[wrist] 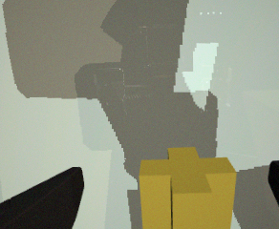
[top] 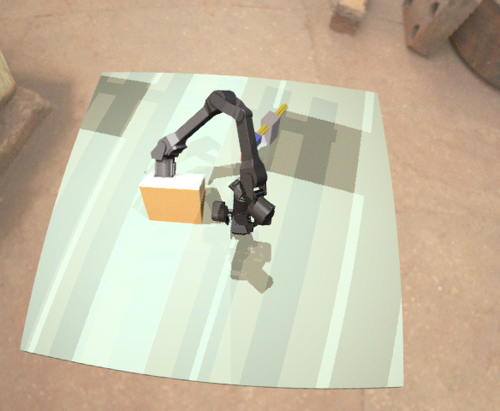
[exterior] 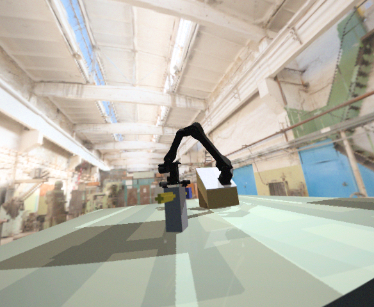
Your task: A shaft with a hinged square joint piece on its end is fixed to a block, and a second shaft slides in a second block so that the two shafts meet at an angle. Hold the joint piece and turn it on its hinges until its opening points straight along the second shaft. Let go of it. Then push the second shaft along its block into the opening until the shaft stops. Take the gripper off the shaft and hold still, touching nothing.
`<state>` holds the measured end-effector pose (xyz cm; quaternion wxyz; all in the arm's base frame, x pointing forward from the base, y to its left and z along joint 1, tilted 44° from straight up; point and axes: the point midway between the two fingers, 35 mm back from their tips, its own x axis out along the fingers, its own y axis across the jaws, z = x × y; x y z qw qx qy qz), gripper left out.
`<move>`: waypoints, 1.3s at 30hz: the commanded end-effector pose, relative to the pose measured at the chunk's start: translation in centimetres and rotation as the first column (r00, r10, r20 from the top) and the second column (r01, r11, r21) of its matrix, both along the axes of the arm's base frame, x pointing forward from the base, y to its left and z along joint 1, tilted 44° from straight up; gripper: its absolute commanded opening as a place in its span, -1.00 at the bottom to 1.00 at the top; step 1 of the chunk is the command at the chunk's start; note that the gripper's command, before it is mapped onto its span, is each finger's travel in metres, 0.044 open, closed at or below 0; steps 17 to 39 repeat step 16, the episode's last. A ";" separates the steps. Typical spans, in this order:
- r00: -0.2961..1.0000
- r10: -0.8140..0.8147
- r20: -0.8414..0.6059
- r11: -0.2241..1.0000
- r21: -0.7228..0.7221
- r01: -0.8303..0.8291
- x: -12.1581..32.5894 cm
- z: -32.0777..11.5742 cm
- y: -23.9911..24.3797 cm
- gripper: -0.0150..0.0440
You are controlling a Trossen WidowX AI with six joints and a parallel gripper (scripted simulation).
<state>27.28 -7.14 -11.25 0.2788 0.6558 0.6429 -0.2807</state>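
My gripper (wrist: 175,175) is open. In the wrist view its fingers stand wide apart, one on each side of a yellow cross-shaped shaft end (wrist: 192,183), with gaps between. In the top view the hand hides the fingers and this shaft. A yellow shaft (top: 262,129) (exterior: 166,197) runs through a grey block (top: 270,126) (exterior: 175,211) behind the arm. A blue piece (top: 258,139) (exterior: 189,192) is at its inner end. A bit of red (top: 242,157) shows beside the forearm. The arm hides most of the joint piece and its opening; whether the shaft sits in it cannot be seen.
The arm's base stands on an orange box (top: 175,205) (exterior: 221,198) with a white top, left of the hand in the top view. The striped pale green table (top: 152,309) (exterior: 296,244) carries dark shadows. The arm arches above the space between box and grey block.
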 end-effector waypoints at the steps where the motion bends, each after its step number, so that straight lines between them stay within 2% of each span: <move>1: 1.000 0.002 0.000 1.000 0.000 -0.002 0.0 0.0 0.0 1.00; 10: 1.000 0.002 0.000 1.000 0.000 -0.002 0.0 0.0 0.0 1.00; 15: 1.000 0.000 -0.001 1.000 0.004 0.000 -0.1 2.1 -2.0 1.00; 39: 1.000 0.000 -0.001 1.000 0.004 0.000 -0.1 2.1 -2.0 1.00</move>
